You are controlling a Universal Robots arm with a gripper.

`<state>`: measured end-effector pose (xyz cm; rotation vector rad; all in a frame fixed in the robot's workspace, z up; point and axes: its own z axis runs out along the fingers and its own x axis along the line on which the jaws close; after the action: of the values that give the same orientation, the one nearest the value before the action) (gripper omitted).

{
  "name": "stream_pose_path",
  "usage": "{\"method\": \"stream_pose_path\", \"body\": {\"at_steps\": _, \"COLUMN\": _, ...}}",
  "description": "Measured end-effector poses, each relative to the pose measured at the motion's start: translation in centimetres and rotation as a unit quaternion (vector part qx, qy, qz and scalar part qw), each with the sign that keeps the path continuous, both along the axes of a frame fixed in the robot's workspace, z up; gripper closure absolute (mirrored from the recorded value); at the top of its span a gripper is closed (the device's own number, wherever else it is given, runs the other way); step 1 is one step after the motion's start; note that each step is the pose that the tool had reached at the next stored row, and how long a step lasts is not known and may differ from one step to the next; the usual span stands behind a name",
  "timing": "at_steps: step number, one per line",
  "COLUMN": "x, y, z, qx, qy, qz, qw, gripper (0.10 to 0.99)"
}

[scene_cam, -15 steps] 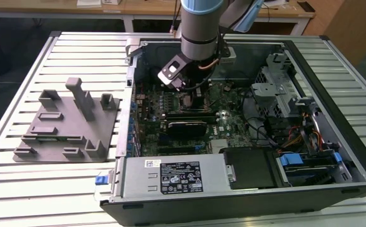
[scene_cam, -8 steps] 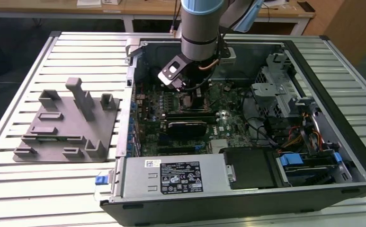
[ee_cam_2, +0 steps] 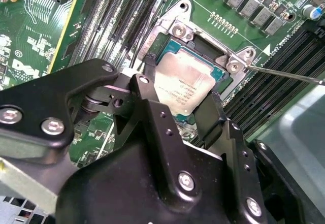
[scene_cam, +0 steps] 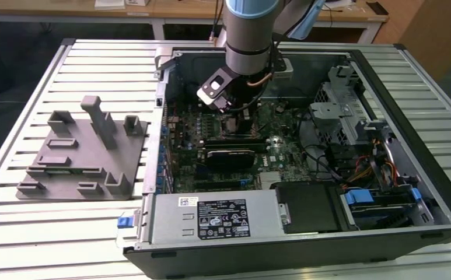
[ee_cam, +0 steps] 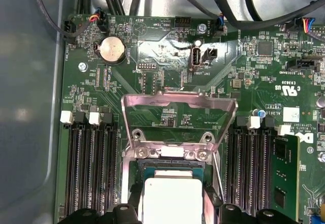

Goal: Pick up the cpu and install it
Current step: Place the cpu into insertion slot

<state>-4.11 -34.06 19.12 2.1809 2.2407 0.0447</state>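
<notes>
The fingers (ee_cam_2: 216, 113), set wide, bear on two opposite edges of the cpu (ee_cam_2: 185, 84) and hold it. The cpu, silver lid upward, lies within the frame of the socket (ee_cam_2: 203, 45), low over its bed or touching it; whether it is fully seated cannot be told. The load plate (ee_cam: 177, 98) stands raised behind the socket, and the thin lever wire (ee_cam_2: 284, 74) juts out just beside one corner. Rows of memory slots (ee_cam: 89, 168) flank the socket on both sides, on the green motherboard (ee_cam: 152, 61).

Hazards, as judged: a cpu set down skewed or off its keying would rest unevenly on the contact field and could bend contacts. Downward force from the arm (scene_cam: 248, 35) would worsen this. The fingers reach inside the socket frame, so a sideways slip could scrape its wall or drag the cpu. The raised load plate and lever wire are near enough to snag.

Surroundings: the motherboard lies flat in an open computer case (scene_cam: 287, 259), which rests on a slatted metal bench (scene_cam: 54, 233). A grey fixture plate (scene_cam: 77, 160) with upright posts stands on the bench, to the exterior view's left of the case. Wooden tables (scene_cam: 178, 9) line the room beyond.
</notes>
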Motion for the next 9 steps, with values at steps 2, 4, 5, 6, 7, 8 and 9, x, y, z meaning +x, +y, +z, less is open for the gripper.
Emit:
{"method": "stream_pose_path", "body": {"at_steps": 2, "x": 0.04, "y": 0.01, "z": -0.02, "qx": 0.0, "qy": 0.0, "qz": 0.0, "qw": 1.0, "gripper": 0.537}}
{"method": "stream_pose_path", "body": {"at_steps": 4, "x": 0.06, "y": 0.0, "z": -0.07, "qx": -0.0002, "qy": 0.0001, "qz": 0.0, "qw": 1.0, "gripper": 0.537}}
{"method": "stream_pose_path", "body": {"at_steps": 5, "x": 0.07, "y": -0.01, "z": -0.08, "qx": -0.0002, "qy": 0.0001, "qz": 0.0, "qw": 1.0, "gripper": 0.537}}
{"method": "stream_pose_path", "body": {"at_steps": 6, "x": 0.07, "y": -0.01, "z": -0.09, "qx": -0.0002, "qy": 0.0001, "qz": 0.0, "qw": 1.0, "gripper": 0.537}}
{"method": "stream_pose_path", "body": {"at_steps": 7, "x": 0.07, "y": 0.0, "z": -0.1, "qx": -0.0001, "qy": 0.0, "qz": 0.0, "qw": 1.0, "gripper": 0.537}}
{"method": "stream_pose_path", "body": {"at_steps": 8, "x": 0.08, "y": 0.0, "z": -0.11, "qx": 0.0, "qy": 0.0, "qz": 0.0, "qw": 1.0, "gripper": 0.537}}
{"method": "stream_pose_path", "body": {"at_steps": 9, "x": 0.08, "y": 0.0, "z": -0.11, "qx": 0.0, "qy": 0.0, "qz": 0.0, "qw": 1.0, "gripper": 0.537}}
